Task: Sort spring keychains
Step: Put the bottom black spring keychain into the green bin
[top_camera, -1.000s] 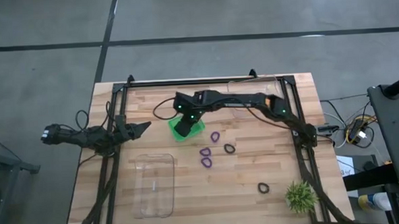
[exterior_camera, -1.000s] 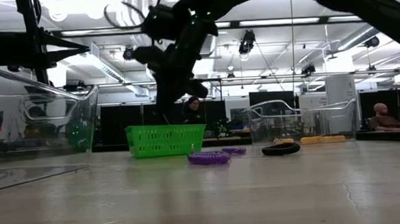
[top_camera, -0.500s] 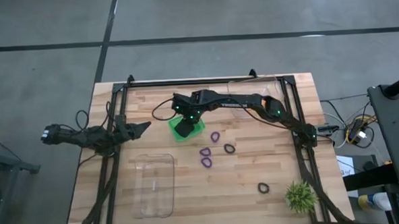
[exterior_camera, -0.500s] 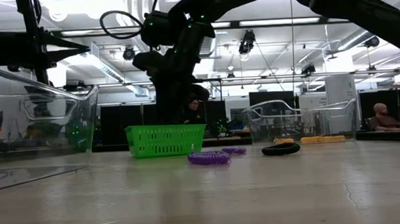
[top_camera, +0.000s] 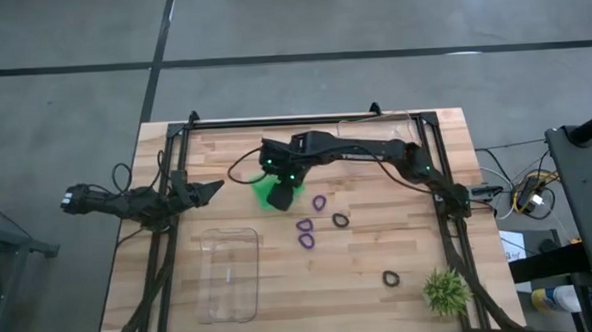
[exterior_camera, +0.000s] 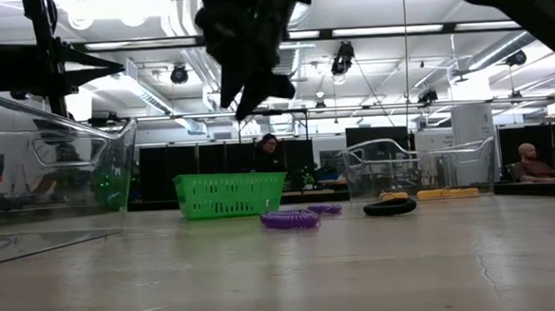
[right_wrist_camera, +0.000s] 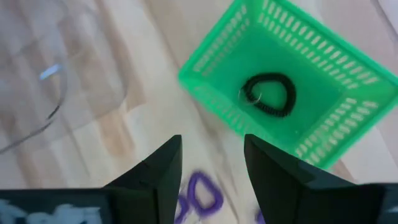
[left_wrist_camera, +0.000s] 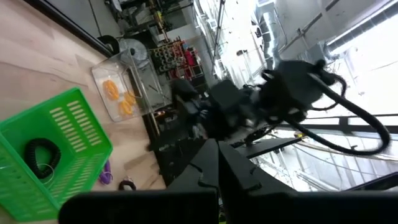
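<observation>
Hovering open above the green bin [right_wrist_camera: 292,93], right end effector [right_wrist_camera: 211,163] is empty.

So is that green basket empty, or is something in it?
Not empty. The green basket holds one black spring keychain, lying loose on its floor; the right gripper above is open.

No legible text anywhere except "TROSSEN" on the right arm.

- High view looks straight down on the whole counter [top_camera: 380,252].
- Low view looks level across it.
- Both wrist views share the green bin [right_wrist_camera: 292,93].
</observation>
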